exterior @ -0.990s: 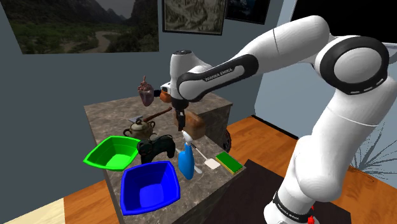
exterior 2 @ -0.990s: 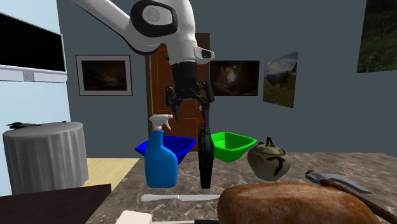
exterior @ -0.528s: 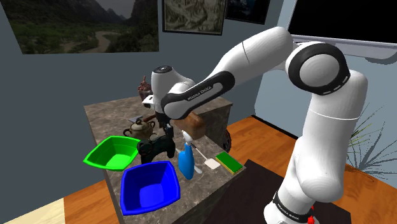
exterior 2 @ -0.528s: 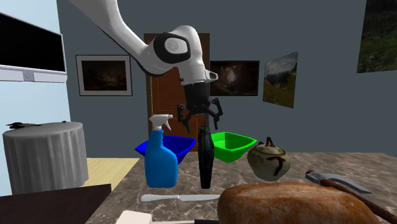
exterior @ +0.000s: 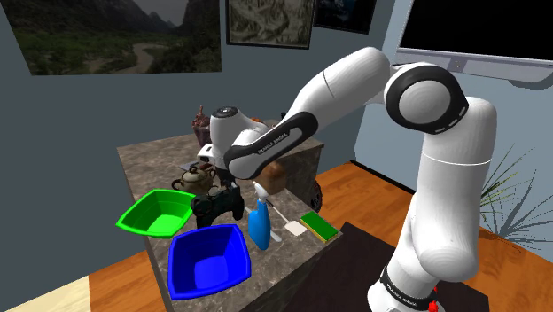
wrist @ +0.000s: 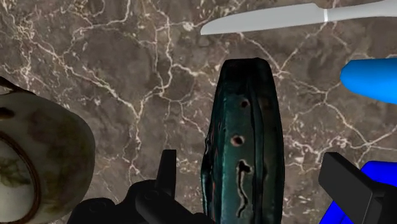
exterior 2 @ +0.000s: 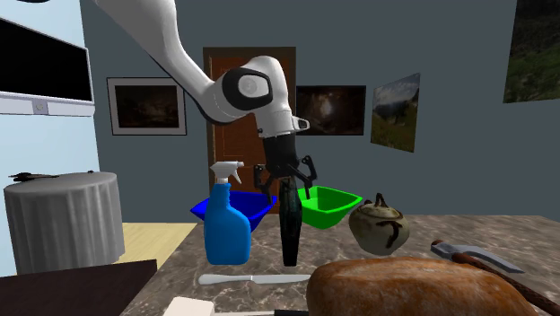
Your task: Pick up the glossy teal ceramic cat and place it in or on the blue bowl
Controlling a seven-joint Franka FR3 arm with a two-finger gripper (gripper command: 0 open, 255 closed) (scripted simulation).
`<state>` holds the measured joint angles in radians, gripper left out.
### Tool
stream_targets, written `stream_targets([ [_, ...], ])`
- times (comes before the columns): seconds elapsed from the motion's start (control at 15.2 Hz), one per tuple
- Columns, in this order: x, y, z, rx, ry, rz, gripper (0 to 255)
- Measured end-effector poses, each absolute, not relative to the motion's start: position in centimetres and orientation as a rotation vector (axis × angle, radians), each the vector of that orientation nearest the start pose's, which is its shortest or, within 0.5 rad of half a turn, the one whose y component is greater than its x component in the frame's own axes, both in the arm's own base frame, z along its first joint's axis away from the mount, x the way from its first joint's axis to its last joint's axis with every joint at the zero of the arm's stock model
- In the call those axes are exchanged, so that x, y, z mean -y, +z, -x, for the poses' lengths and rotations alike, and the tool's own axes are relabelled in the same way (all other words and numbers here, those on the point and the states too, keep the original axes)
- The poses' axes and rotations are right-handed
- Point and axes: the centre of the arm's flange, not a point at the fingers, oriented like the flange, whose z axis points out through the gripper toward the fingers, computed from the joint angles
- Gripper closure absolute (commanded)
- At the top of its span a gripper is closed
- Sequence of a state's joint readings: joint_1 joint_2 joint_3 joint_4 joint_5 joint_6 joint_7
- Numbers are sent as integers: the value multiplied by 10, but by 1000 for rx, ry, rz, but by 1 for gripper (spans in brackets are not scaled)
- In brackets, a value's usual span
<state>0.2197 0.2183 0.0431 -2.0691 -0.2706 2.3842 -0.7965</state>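
Claw spread over the teal cat.
I read the claw (wrist: pixel 251 160) as spread: its two fingers straddle the top of the glossy dark teal cat (wrist: pixel 245 140), which stands upright on the brown veined counter (wrist: pixel 114 76) directly under the claw, and neither finger touches it. The blue bowl (exterior: pixel 213 266) sits on the counter near the claw, past one finger, just beside a blue spray bottle (exterior 2: pixel 227 233).

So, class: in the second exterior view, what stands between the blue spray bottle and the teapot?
The dark teal cat stands upright between spray bottle and teapot, the open gripper straddling its top; the second exterior view shows it.
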Motion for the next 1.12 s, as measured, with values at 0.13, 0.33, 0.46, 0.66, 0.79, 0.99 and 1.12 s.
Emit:
stream_targets([
  [0.13, -150, 334, -572, 1952, -75, 2717, 0],
  [0.33, -150, 333, -573, 1953, -76, 2717, 0],
  [0.46, -150, 333, -573, 1953, -76, 2717, 255],
  [0.66, -149, 333, -573, 1952, -76, 2718, 255],
  [0.79, -149, 333, -573, 1951, -75, 2718, 255],
  [0.99, -149, 333, -573, 1951, -75, 2719, 255],
  [1.12, -149, 333, -573, 1951, -75, 2719, 255],
])
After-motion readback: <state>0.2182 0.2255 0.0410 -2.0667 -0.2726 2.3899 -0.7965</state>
